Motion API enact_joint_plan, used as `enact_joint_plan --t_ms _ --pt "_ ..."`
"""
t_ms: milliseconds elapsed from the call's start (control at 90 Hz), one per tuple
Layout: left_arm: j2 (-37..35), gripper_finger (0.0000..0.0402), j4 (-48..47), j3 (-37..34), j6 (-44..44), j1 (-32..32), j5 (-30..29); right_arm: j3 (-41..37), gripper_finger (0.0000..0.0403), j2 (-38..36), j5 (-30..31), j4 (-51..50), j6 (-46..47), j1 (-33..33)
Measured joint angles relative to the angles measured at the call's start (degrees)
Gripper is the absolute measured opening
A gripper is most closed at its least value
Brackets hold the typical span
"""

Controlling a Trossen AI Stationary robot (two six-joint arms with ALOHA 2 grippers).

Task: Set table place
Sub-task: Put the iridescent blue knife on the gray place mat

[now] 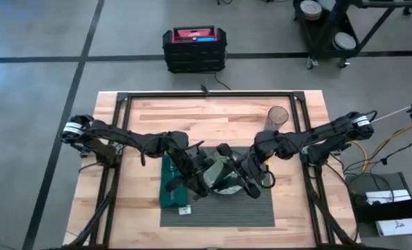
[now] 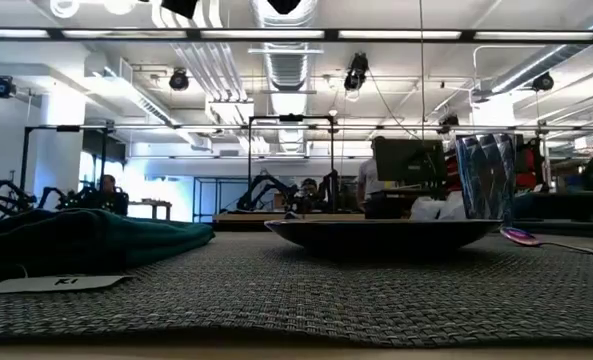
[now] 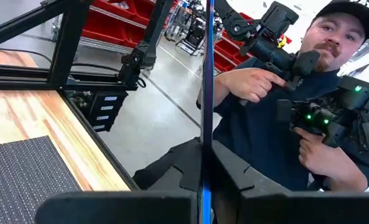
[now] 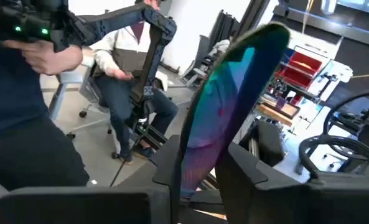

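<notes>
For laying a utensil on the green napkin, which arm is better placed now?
Left. In the high view the left pincer is right beside the green napkin and grips a thin utensil. The right pincer, gripping a shiny utensil, is across the plate from it.

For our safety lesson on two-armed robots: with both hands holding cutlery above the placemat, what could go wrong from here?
The left hand and right hand crowd together over the plate, so they might collide. The left's thin utensil or the right's iridescent utensil could slip and strike the plate. The glass stands close to the right arm and might be knocked.
</notes>
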Motion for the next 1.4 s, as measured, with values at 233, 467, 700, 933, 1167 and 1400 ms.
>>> enact_joint_plan --t_ms 233,467,700,933,1167,1400 --pt "0.0 0.0000 0.0 0.0 0.0 -0.1 -0.4 0.0 0.0067 0.0 0.6 0.0 0.3 0.0" --pt "0.0 0.0020 0.0 0.0 0.0 0.2 -1.5 0.0 0.0059 0.0 1.8 0.0 0.9 -0.1" --pt "0.0 0.0026 -0.3 0.0 0.0 0.4 -2.4 0.0 0.0058 0.0 7.0 -1.4 5.0 -0.7" --pt "0.0 0.0022 -0.7 0.0 -0.1 2.0 -2.7 0.0 0.0056 0.0 7.7 -2.6 11.0 -1.5" --pt "-2.0 0.0022 -7.5 0.0 4.2 4.1 -8.0 0.0 0.0057 -2.3 10.6 -8.4 16.4 -2.6" --pt "-6.2 0.0023 -16.2 0.0 10.1 4.3 -20.1 -0.1 0.0055 -5.9 16.0 -16.2 18.6 -2.7"
